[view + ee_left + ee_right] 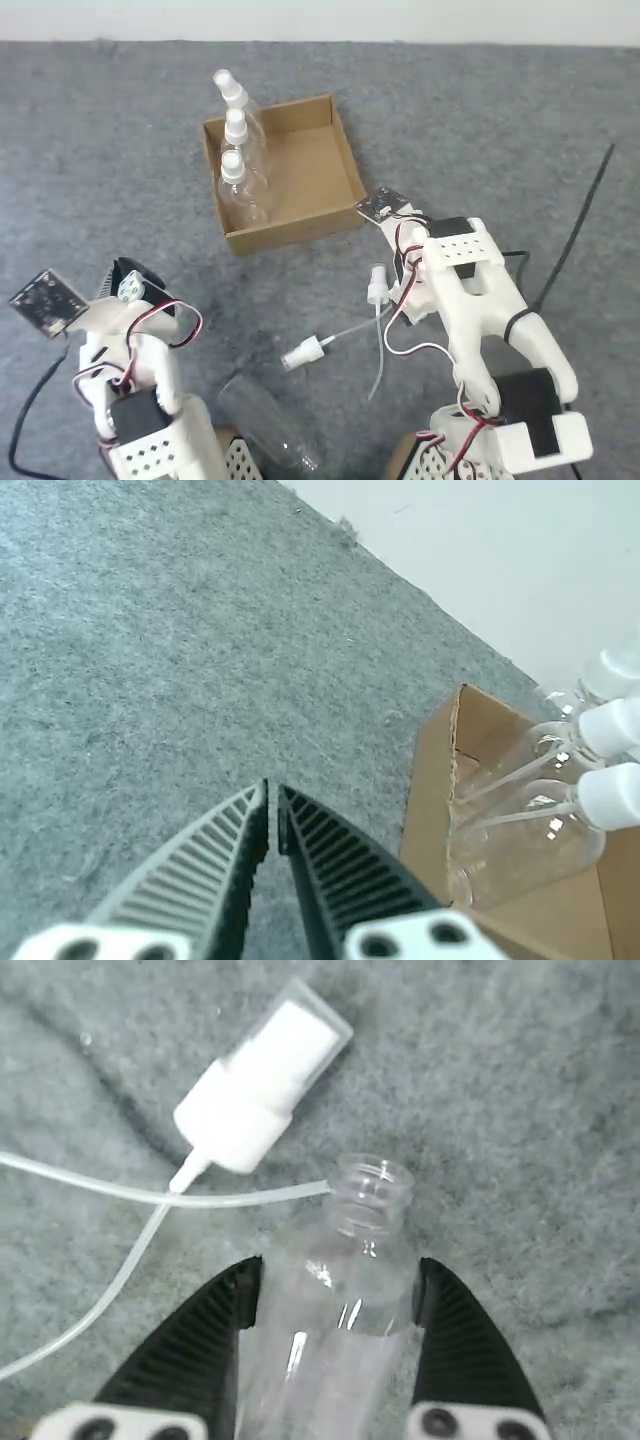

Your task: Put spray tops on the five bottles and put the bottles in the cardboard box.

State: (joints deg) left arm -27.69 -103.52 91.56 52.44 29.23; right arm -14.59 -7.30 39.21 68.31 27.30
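A clear, open-necked bottle [370, 1195] lies between the fingers of my right gripper [340, 1270], which is shut on it. A white spray top [255, 1090] with its thin tube lies on the carpet just beside the bottle's neck; from above that same spray top [377, 283] sits at my right gripper [402, 290]. A second spray top [303, 352] lies farther toward the front. Another clear bottle [265, 420] lies capless near the arm bases. The cardboard box [285, 230] holds three capped bottles [240, 170] along one wall. My left gripper [272, 800] is shut and empty over bare carpet.
Grey carpet covers the whole table. My left gripper [135, 283] sits at the front left, close to the box [430, 780] and its bottles [530, 830]. A black cable [575, 240] runs along the right side. A white wall borders the far edge.
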